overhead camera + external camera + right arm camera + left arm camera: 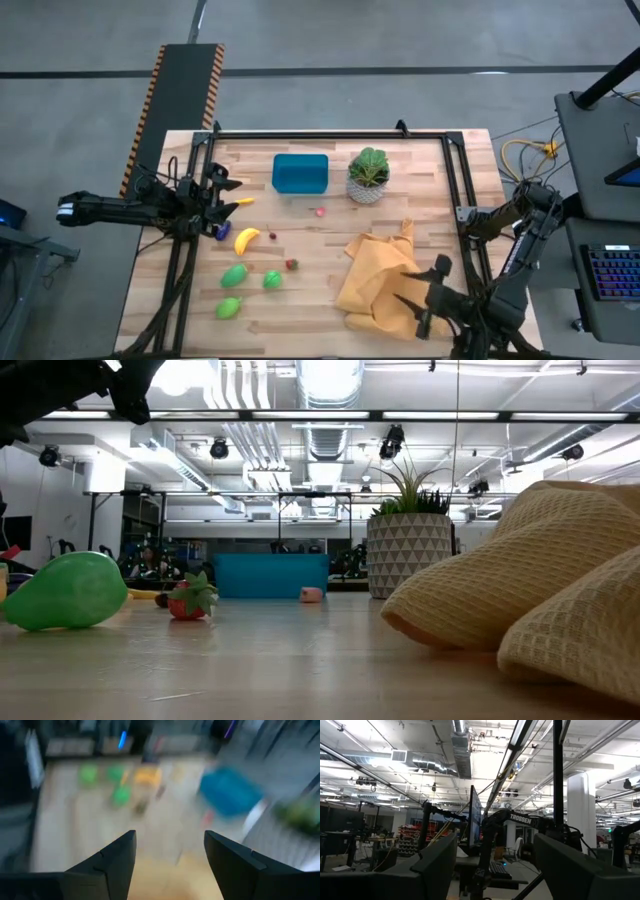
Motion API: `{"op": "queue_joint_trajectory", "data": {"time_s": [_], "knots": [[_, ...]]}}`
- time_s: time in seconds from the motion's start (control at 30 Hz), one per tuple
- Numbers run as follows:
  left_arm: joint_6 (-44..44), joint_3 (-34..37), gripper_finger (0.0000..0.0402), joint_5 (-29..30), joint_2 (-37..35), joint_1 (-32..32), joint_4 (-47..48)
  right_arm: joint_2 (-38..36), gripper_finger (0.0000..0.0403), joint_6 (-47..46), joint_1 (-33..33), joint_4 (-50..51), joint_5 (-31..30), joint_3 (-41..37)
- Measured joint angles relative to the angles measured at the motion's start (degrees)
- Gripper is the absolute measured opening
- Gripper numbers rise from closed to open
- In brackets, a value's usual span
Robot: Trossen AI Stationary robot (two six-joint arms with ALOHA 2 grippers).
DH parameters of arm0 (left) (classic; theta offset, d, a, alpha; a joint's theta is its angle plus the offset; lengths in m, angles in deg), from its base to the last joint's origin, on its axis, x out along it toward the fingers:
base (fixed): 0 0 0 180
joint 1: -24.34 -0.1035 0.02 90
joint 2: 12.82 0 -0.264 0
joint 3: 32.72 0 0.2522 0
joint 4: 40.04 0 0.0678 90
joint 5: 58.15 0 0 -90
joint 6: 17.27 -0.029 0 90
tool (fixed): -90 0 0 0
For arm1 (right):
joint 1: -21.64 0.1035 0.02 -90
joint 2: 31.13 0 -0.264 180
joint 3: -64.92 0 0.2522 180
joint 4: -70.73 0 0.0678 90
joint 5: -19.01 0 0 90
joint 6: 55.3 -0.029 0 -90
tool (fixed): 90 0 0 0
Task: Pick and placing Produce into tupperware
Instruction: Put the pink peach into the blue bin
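The teal tupperware (300, 172) (270, 575) (229, 791) stands near the table's far edge. The produce lies to its near left: a yellow banana (247, 239), three green pieces (234, 274) (272, 279) (229, 307), a red strawberry (292, 264) (190, 600), a pink bit (320, 211), a purple one (222, 232) and a small yellow one (243, 201). My left gripper (222, 196) (495, 855) is open, raised level at the table's left edge beside the small yellow piece. My right gripper (420, 282) (170, 845) is open above the yellow cloth, facing the produce.
A crumpled yellow waffle cloth (378, 280) (520, 590) lies on the table's near right part. A potted plant (369, 175) (408, 555) stands right of the tupperware. Black frame rails (455, 190) run along the table's sides. Bare wood shows between the tupperware and the banana.
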Motion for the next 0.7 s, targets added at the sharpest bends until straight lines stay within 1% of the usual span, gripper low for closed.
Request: {"op": "queue_joint_trajectory", "data": {"time_s": [0.07,0.13,0.17,0.23,0.33,0.4,0.47,0.5,0.53,0.57,0.6,0.63,0.7], "knots": [[0.0,0.0,0.025,0.0,0.05,0.01,0.02,0.0,0.0226,1.78,-1.25,-1.39,-6.99,-2.19],[0.02,0.0,0.025,0.0,0.03,0.02,0.02,0.0,0.0226,1.47,-3.11,-2.7,-11.09,-4.82],[0.02,0.02,0.025,0.0,0.03,0.0,0.07,0.0,0.0226,0.78,-4.15,-3.47,-12.17,-6.08],[0.04,0.02,0.025,0.0,0.03,0.0,0.43,0.0,0.0226,-0.15,-6.39,-5.08,-12.46,-8.32],[0.04,0.04,0.025,-0.02,0.04,0.0,0.57,0.04,0.0226,2.12,-9.8,-9.58,-9.21,-10.33],[0.04,0.05,0.025,-0.02,0.03,0.01,0.55,0.04,0.0226,8.93,-11.5,-16.58,-8.32,-11.13],[0.04,0.09,0.025,-0.02,0.09,0.02,0.57,0.04,0.0226,21.02,-13.23,-27.91,-6.21,-11.98],[0.06,0.09,0.025,-0.02,0.09,0.0,0.59,0.04,0.0226,28.51,-14.25,-35.22,-4.0,-12.64],[0.07,0.09,0.025,-0.02,0.09,0.02,0.61,0.04,0.0226,36.42,-15.41,-44.08,-0.53,-13.57],[0.07,0.09,0.025,-0.02,0.09,0.0,0.79,0.04,0.0226,45.42,-16.68,-54.34,4.24,-14.86],[0.08,0.1,0.025,-0.02,0.09,0.01,1.15,0.04,0.0226,54.51,-18.02,-65.49,10.93,-16.49],[0.08,0.12,0.025,-0.02,0.09,0.0,1.67,0.15,0.0226,63.04,-19.48,-76.72,19.18,-18.46],[0.12,0.15,0.025,-0.02,0.09,0.0,2.33,0.82,0.0226,75.89,-22.47,-95.88,36.03,-22.07]]}}
